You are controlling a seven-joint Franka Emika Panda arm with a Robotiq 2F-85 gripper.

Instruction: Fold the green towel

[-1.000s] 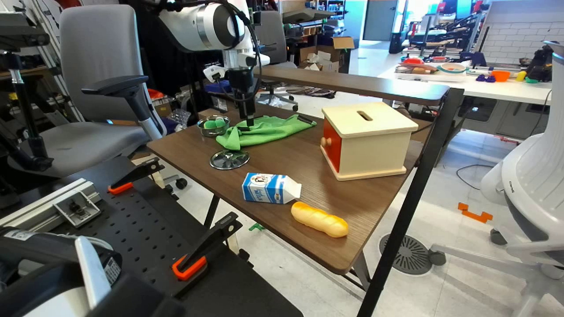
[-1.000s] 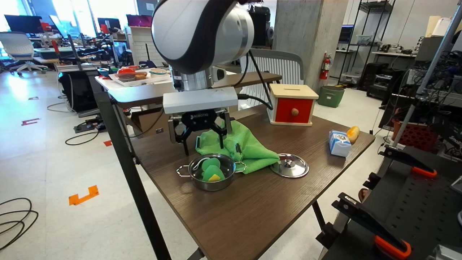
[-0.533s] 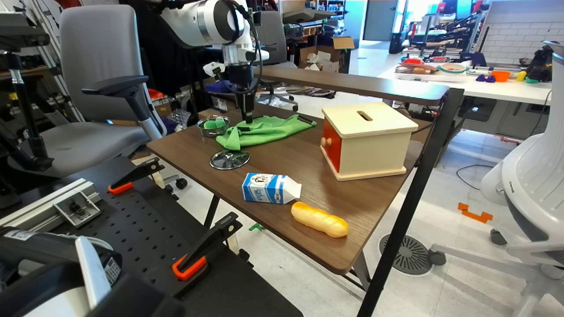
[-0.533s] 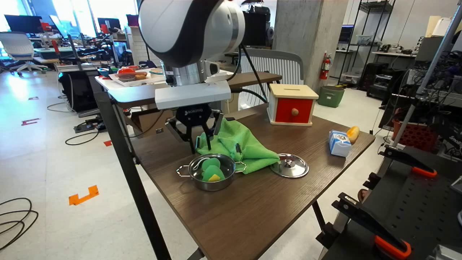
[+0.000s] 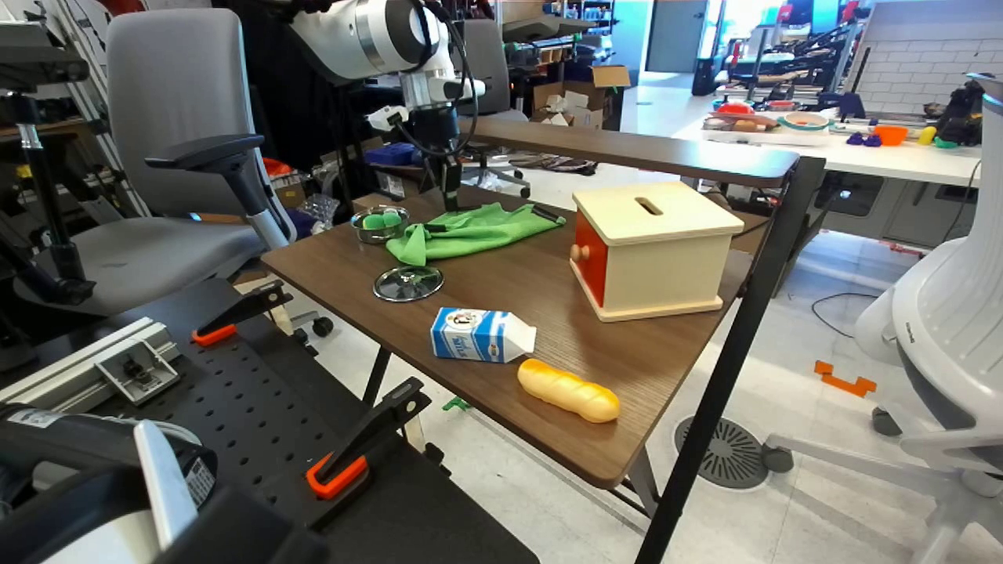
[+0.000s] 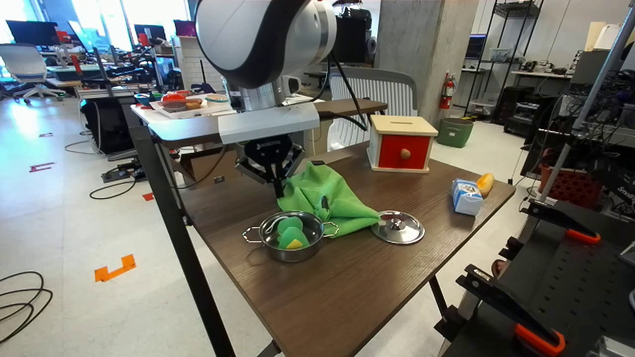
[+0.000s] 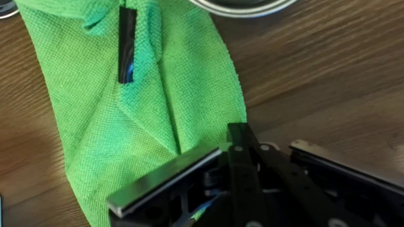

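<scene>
The green towel (image 6: pixel 342 198) lies rumpled on the brown table in both exterior views, black strips showing on it. In the wrist view the towel (image 7: pixel 94 119) fills the left half, with a black strip (image 7: pixel 127 47) near the top. My gripper (image 7: pixel 240 126) is shut, fingertips together where the towel's side edge meets them. That edge appears pinched there; the fabric between the pads is hidden. In an exterior view the gripper (image 6: pixel 279 194) reaches down at the towel's end behind the pot. Another exterior view has the gripper (image 5: pixel 451 207) at the towel's far side.
A steel pot (image 6: pixel 292 255) with green items stands against the towel, and its lid (image 6: pixel 398 230) lies at the towel's other end. A wooden box (image 5: pixel 658 262) with a red front, a milk carton (image 5: pixel 474 335) and a bread loaf (image 5: pixel 568 390) share the table.
The fingers have gone from open to shut at the towel's edge. The towel has shifted slightly, and its end near the fingers has drawn in toward the middle.
</scene>
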